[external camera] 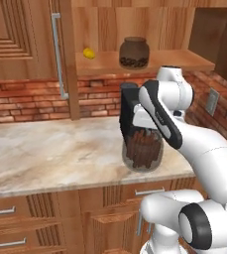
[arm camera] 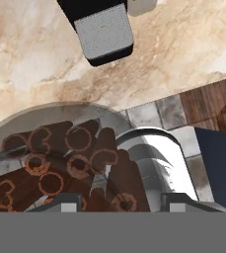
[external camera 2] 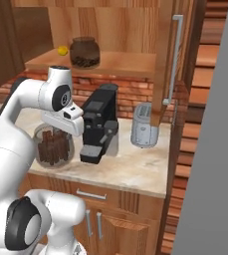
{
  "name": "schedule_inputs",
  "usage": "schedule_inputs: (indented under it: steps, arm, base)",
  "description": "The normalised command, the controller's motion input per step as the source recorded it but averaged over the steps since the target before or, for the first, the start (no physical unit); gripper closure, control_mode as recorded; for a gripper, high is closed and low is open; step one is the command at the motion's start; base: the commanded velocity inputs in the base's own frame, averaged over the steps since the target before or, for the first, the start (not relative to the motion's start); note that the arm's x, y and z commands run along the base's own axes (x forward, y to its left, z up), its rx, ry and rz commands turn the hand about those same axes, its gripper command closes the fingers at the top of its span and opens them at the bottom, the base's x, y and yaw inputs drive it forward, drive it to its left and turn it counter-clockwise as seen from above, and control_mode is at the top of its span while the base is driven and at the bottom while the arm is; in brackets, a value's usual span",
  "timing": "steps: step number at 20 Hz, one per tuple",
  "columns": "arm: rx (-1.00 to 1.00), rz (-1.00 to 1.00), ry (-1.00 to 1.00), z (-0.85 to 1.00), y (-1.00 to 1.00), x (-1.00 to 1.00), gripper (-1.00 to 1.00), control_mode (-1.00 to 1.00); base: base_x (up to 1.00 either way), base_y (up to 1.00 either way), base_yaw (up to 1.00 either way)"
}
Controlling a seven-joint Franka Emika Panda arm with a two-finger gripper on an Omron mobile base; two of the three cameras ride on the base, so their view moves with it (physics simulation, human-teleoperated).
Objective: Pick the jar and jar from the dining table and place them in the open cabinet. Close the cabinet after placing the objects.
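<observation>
Left base view. Logging gripper pressing down onto the mouth of the stick jar; fingertips hidden by the hand, so judging the grip here only from the hand sitting right on the jar top. Placing that jar upright, near the front edge of the marbled counter; not telling whether its base is touching the stone. Noting the bean jar standing upright on the shelf of the open cabinet, with a small yellow fruit lying to its left, apart from it. Noting the cabinet door swung open at left, silver bar handle along its edge. Seeing a dark coffee machine just behind the hand.

Right base view. Finding the stick jar under the hand, just beside the coffee machine. Noting a silver toaster standing further right on the counter. Seeing the bean jar on the shelf, the yellow fruit close by.

Hand view. Looking down into the stick jar, brown sticks standing on end. Recording both fingertips partly closed at the jar's mouth, grasping it. Seeing the coffee machine's base on the stone beyond.
</observation>
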Motion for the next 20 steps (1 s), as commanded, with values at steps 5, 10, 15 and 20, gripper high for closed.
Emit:
schedule_inputs:
  steps: [5, 10, 15, 20]
  arm:
    - [0.0, 0.0, 0.0, 0.0, 0.0, 0.0, 1.0, 1.0]
    - [0.0, 0.0, 0.0, 0.0, 0.0, 0.0, 1.0, 1.0]
    - [0.0, 0.0, 0.0, 0.0, 0.0, 0.0, 1.0, 1.0]
    - [0.0, 0.0, 0.0, 0.0, 0.0, 0.0, 1.0, 1.0]
  base:
    - [0.26, 0.0, -0.09]
    - [0.23, 0.0, -0.1]
    - [0.46, 0.0, -0.07]
    - [0.42, 0.0, -0.06]
